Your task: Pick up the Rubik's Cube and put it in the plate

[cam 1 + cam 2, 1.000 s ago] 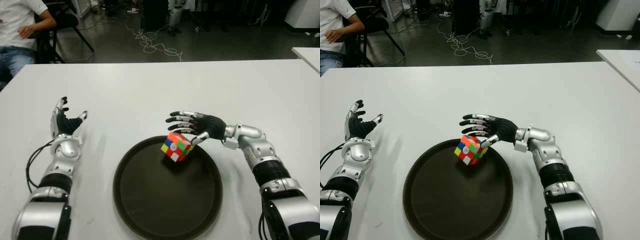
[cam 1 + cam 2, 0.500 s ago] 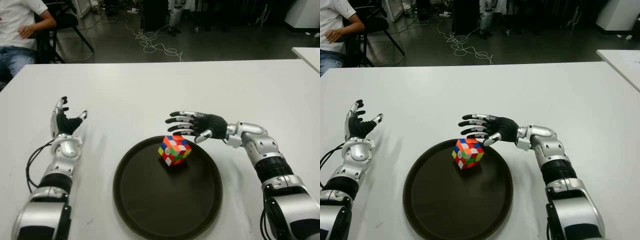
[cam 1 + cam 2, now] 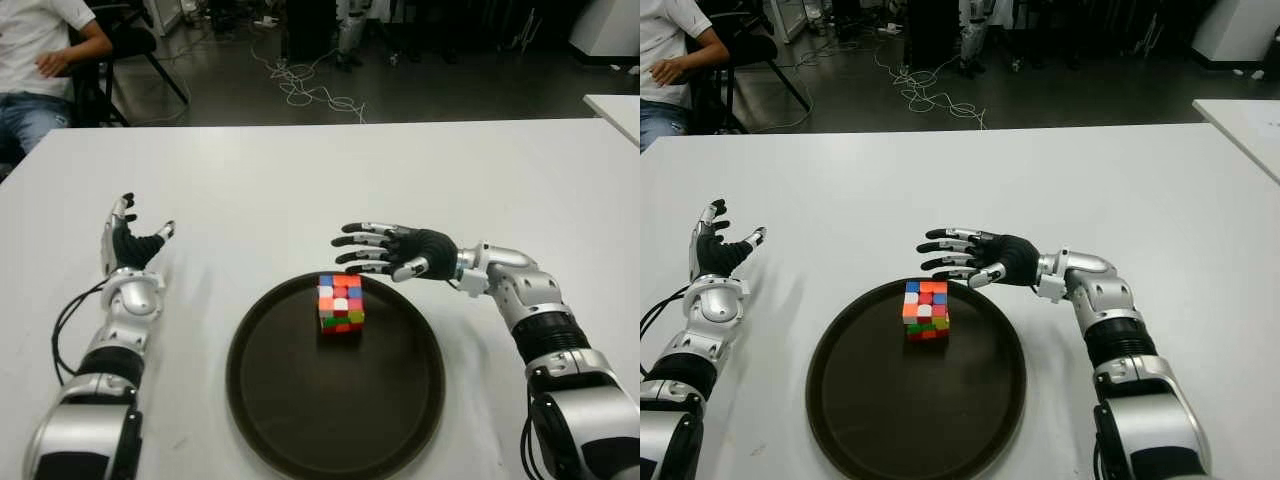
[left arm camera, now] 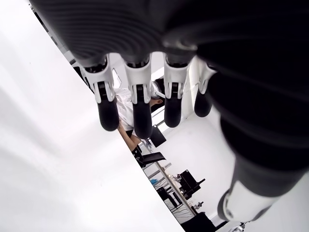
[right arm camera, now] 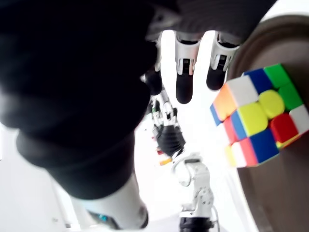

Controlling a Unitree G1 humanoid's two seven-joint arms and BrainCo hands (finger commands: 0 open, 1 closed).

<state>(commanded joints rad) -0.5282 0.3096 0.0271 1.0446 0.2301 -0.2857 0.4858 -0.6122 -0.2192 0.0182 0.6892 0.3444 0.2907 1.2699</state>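
The Rubik's Cube stands flat inside the dark round plate, near its far edge, with nothing holding it. Close up, the cube sits apart from my right fingers. My right hand hovers just beyond and to the right of the cube, above the plate's far rim, fingers spread and empty. My left hand shows over the white table far left of the plate, fingers relaxed and empty.
A seated person is at the back left, beyond the table edge. Cables lie on the floor behind the table. Another white table's corner shows at the right.
The cube left my right hand's fingers, tumbled from a tilted pose and settled flat in the plate. My right hand drew back slightly to the right. The left hand stayed still.
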